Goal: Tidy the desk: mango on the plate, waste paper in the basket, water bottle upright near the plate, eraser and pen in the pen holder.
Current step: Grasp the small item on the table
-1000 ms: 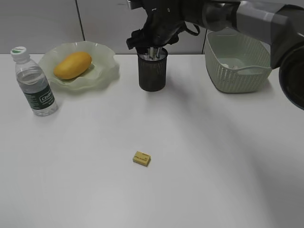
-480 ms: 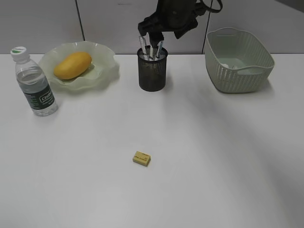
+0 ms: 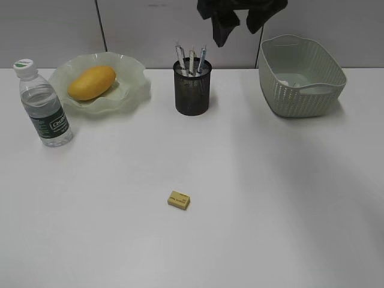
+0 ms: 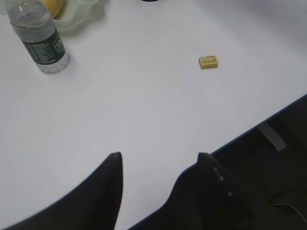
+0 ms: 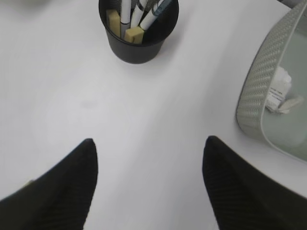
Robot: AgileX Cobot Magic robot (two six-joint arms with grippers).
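Between the pen holder (image 3: 192,87) and the basket the right gripper (image 3: 240,24) hangs wide open and empty, so the distant eraser (image 3: 179,200) risks being overlooked.

Matt white desk (image 3: 270,210). Black wire-mesh pen holder (image 3: 192,93). Clear glossy plastic bottle (image 3: 44,106). Translucent glossy plate (image 3: 133,84). Smooth-skinned mango (image 3: 91,82). Woven-pattern plastic basket (image 3: 300,90). Crumpled paper (image 5: 280,91).

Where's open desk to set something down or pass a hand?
Bare: the wide front around the eraser, and the stretch between pen holder and basket. Tighter at back left, where water bottle stands close to the plate holding the mango.
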